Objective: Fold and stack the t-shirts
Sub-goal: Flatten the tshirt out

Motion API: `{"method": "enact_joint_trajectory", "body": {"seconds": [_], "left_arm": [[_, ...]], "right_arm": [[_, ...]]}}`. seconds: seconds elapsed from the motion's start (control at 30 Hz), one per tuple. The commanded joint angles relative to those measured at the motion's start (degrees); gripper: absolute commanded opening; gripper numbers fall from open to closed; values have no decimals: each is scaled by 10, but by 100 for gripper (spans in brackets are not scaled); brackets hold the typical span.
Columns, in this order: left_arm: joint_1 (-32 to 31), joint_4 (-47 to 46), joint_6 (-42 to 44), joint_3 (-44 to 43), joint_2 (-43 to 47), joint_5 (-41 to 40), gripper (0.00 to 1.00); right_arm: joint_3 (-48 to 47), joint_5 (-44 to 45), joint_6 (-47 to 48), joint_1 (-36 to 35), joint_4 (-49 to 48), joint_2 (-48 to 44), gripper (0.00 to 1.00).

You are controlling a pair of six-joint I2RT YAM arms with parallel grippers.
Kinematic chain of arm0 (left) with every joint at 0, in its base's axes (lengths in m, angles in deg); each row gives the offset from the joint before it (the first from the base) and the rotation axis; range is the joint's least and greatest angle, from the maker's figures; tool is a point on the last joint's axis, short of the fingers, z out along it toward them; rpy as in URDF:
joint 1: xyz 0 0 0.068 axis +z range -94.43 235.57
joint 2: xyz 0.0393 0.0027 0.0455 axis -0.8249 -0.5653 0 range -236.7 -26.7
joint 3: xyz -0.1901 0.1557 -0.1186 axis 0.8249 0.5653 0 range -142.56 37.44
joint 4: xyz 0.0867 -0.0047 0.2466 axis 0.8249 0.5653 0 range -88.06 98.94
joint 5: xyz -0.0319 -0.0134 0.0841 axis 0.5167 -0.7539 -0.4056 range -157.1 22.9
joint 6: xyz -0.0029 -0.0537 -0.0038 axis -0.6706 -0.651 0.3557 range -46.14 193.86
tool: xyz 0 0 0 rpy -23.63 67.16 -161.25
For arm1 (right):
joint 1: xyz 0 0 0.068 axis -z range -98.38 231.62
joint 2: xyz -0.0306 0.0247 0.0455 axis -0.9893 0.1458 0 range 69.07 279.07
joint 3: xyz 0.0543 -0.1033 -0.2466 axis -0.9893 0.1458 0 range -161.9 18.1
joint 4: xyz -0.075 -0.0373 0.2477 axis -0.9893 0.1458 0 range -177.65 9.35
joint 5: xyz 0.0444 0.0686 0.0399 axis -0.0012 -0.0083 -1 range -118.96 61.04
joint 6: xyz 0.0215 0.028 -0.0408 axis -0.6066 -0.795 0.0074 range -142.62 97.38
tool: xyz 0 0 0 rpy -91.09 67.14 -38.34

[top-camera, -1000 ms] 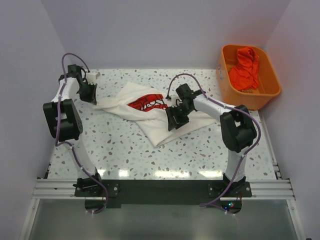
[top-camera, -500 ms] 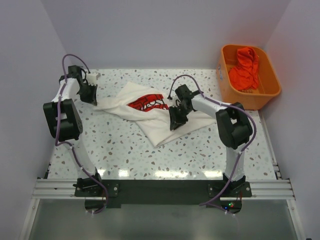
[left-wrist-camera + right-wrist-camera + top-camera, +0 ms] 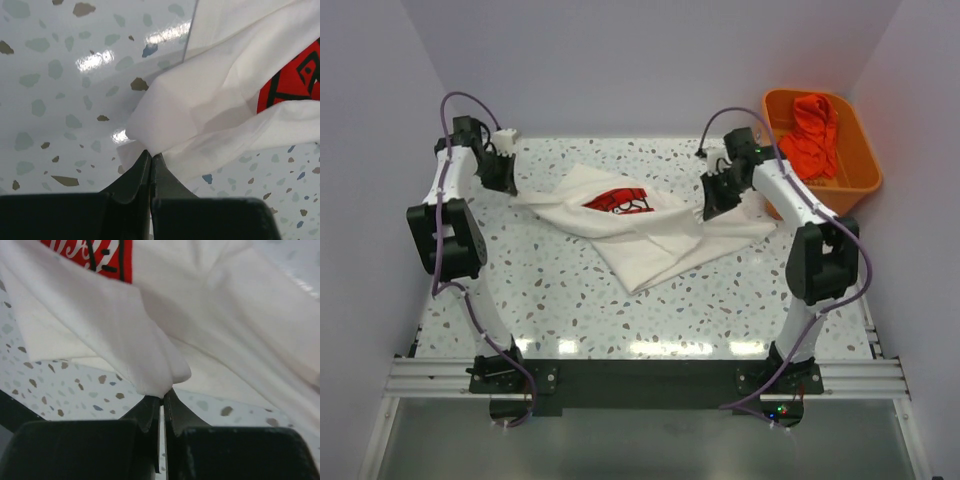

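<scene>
T-shirt pinched by left gripper and right gripper, both clamped; orange tub just beyond

Top external: high, behind arm bases at frame bottom, looking down on whole worktop. Left wrist: close, down along left gripper. Right wrist: likewise, right gripper. Shared by all: t-shirt, speckled worktop.

one white t-shirt, one orange tub, one orange cloth.

Right pincer closed on t-shirt, farther back and right.
</scene>
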Motion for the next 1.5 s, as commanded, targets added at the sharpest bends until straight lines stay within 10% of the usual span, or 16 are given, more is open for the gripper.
{"method": "enact_joint_trajectory", "body": {"seconds": [0.0, 0.27, 0.5, 0.77, 1.1, 1.47], "left_arm": [[-13, 32, 13, -29, 4, 35, 0], [-18, 94, 103, 43, 76, 76, 0], [-149, 175, 246, 128, 154, 106, 1], [-118, 133, 268, 113, 176, 194, 63], [-123, 139, 555, 161, 166, 275, 75], [-342, -145, 370, 429, 296, 102, 70]], "right_arm": [[-64, 44, 122, 52, 67, -58, 0], [-66, 95, 214, 111, 85, -124, 0], [-158, 115, 201, 196, 57, -131, 0], [-150, 131, 229, 204, 49, -164, 0], [-117, 137, 226, 203, 66, -182, 0], [-74, 112, 215, 202, 87, -209, 0]]}}
